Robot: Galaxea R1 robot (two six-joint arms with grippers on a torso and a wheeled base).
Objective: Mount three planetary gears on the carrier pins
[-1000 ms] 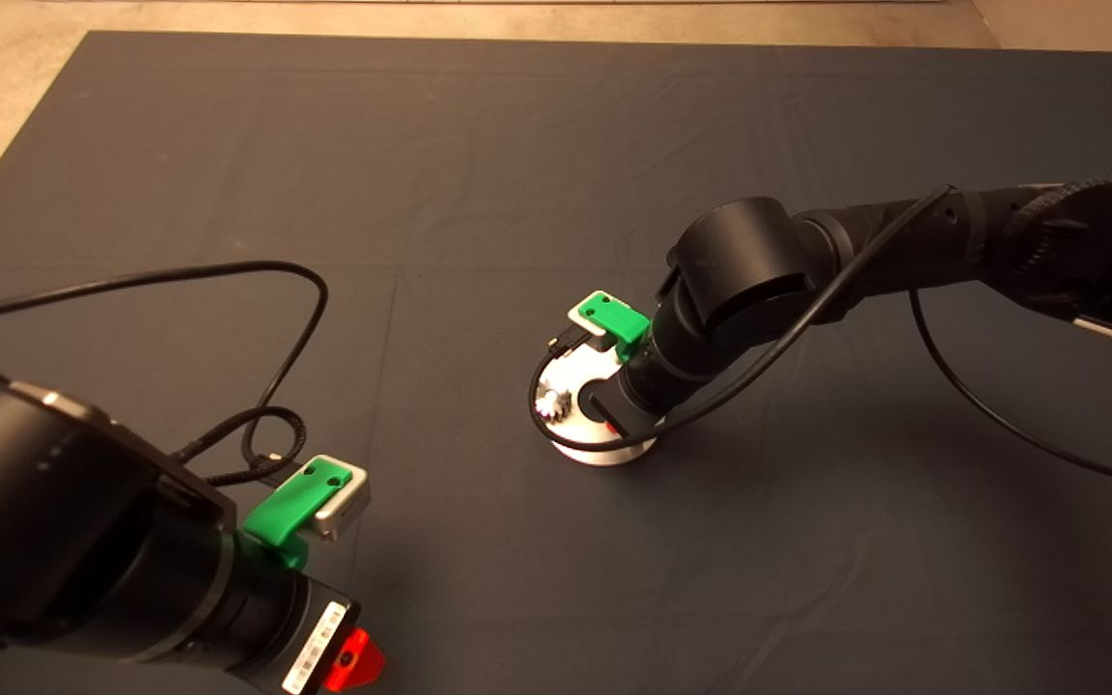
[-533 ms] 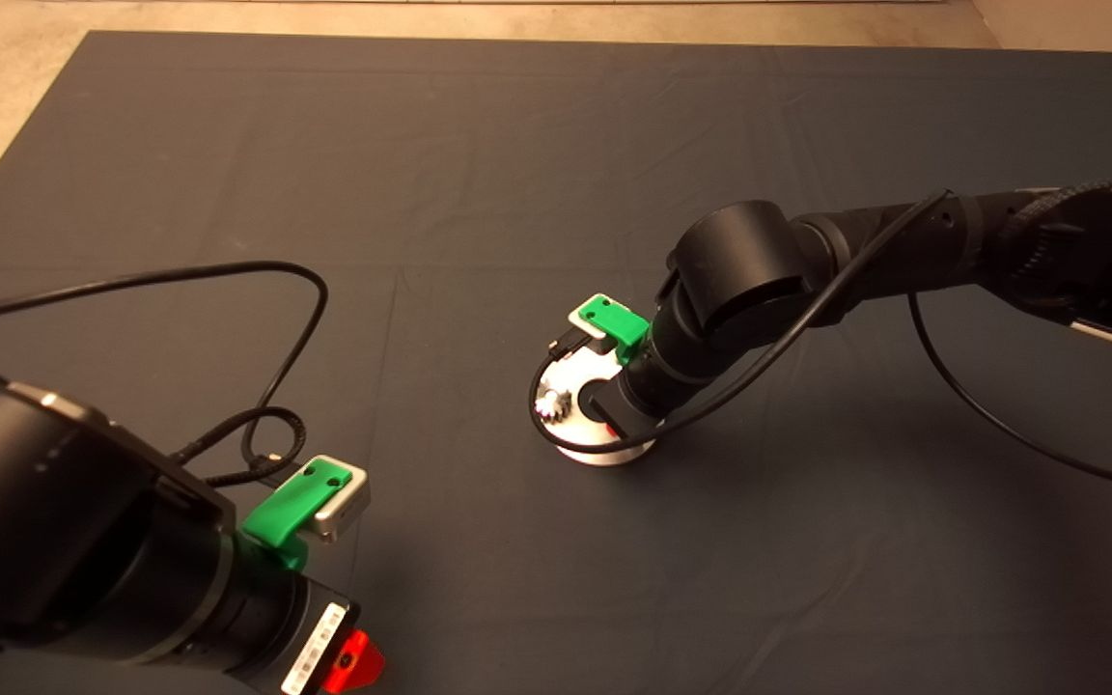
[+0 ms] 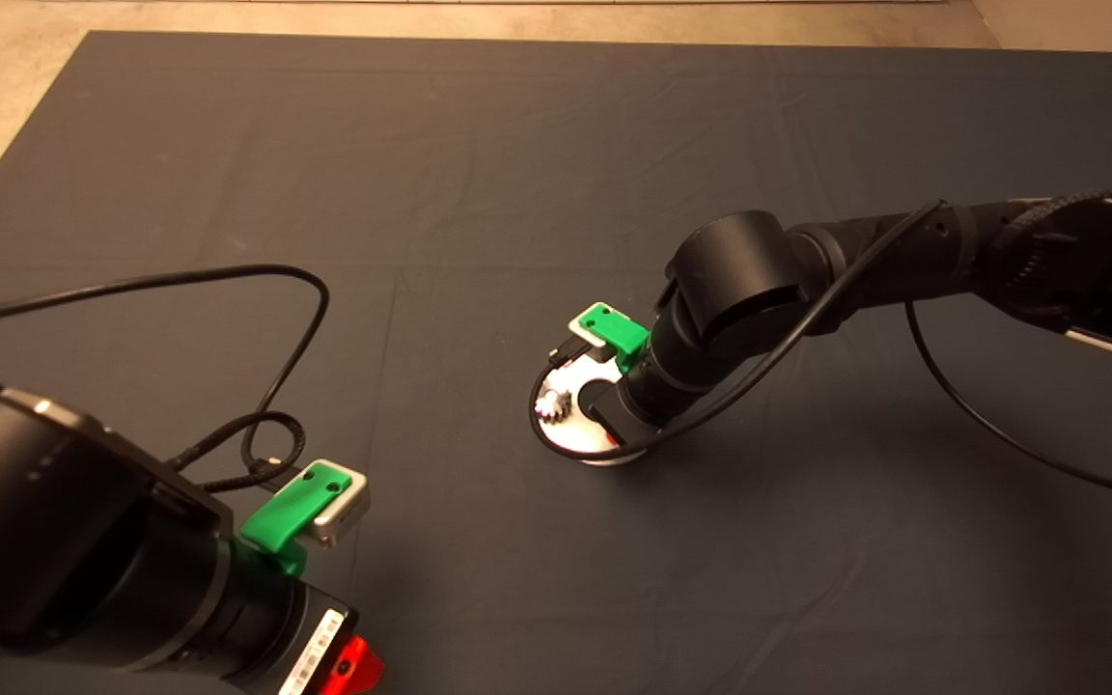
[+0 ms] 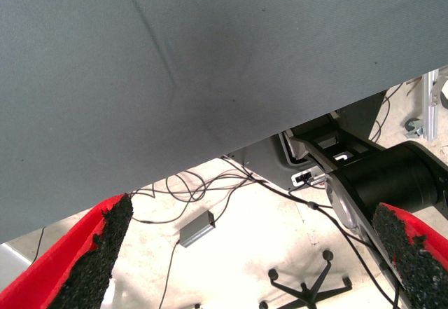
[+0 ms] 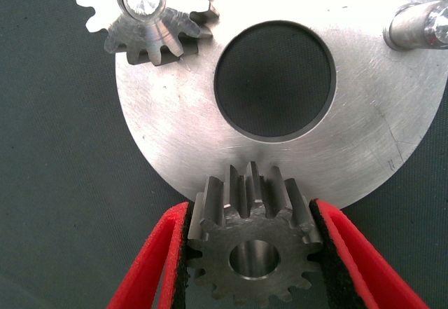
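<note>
A shiny round disc [image 5: 175, 120] with a large centre hole lies on the dark mat, also seen as the disc [image 3: 564, 436] in the head view. One planetary gear [image 5: 143, 15] sits on a carrier pin at the disc's left side, the same gear [image 3: 553, 405] from above. A second carrier pin [image 5: 420, 29] stands bare. My right gripper [image 5: 250, 211] is shut on another planetary gear [image 5: 253, 253], held flat at the disc's rim; whatever lies under it is hidden. From above, the right gripper [image 3: 614, 434] hangs over the disc's near-right part. My left gripper [image 4: 253, 209] is open and holds nothing.
The left gripper [image 3: 355, 666] waits at the mat's lower left, with a looping black cable [image 3: 276, 319] beside it. A cable from the right arm curves around the disc. Beyond the mat's edge the left wrist view shows floor, cables and a chair base [image 4: 308, 281].
The right arm has sunk a little lower over the disc, carrying its gear. The left arm has shifted slightly downward in the head view.
</note>
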